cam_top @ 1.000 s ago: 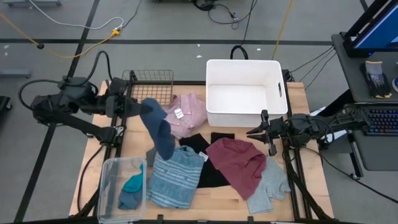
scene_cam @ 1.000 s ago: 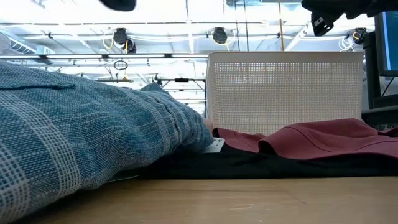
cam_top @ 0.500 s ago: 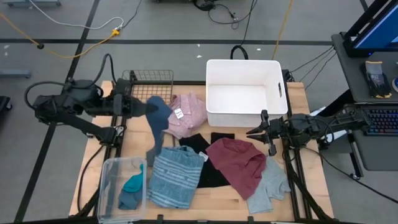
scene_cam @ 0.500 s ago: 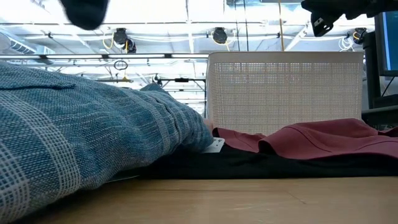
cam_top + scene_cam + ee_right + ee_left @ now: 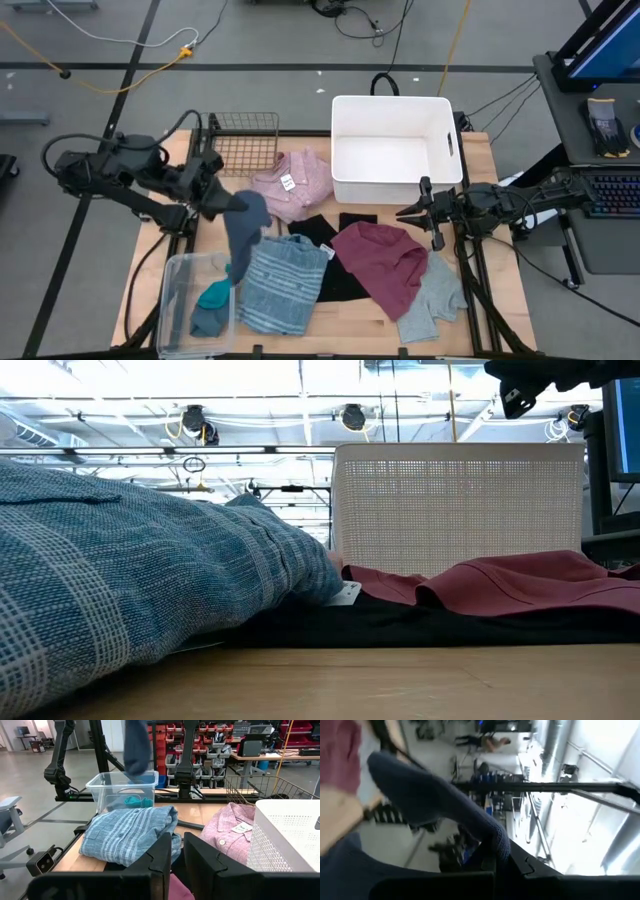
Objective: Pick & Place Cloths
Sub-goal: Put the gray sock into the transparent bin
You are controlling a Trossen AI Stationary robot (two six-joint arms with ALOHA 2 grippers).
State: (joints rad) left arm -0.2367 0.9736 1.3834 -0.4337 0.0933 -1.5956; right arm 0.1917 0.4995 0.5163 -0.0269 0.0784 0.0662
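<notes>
My left gripper [image 5: 222, 203] is over the table's left side, shut on a dark blue cloth [image 5: 244, 228] that hangs above the clear bin [image 5: 175, 300]; the bin holds a small teal piece [image 5: 212, 296]. A blue striped shirt [image 5: 285, 285] lies on the table beside the bin. Behind it lies the pink shirt [image 5: 300, 185]. A maroon cloth [image 5: 380, 260] rests partly on a black one [image 5: 335, 270], and a grey one [image 5: 435, 305] lies near the right edge. My right gripper [image 5: 408, 212] waits shut, raised over the table's right side, with nothing between its fingers. My left gripper pinches the dark blue cloth's upper end [image 5: 495, 840] between its two fingers; one layer or several, I cannot tell. The fingers come level from the table's left. The cloth hangs slack below them, its lower end [image 5: 139, 767] clear above the bin's rim.
A white basket [image 5: 345, 150] stands at the far middle-right. A wire basket [image 5: 240, 135] with a thin hanger sits at the far left. Bare wood shows along the near edge [image 5: 350, 320].
My left gripper has moved toward the table's near edge and rolled about its own axis, staying shut. The dark blue cloth has swung with it, from beside the pink shirt to over the clear bin's far corner, still hanging.
</notes>
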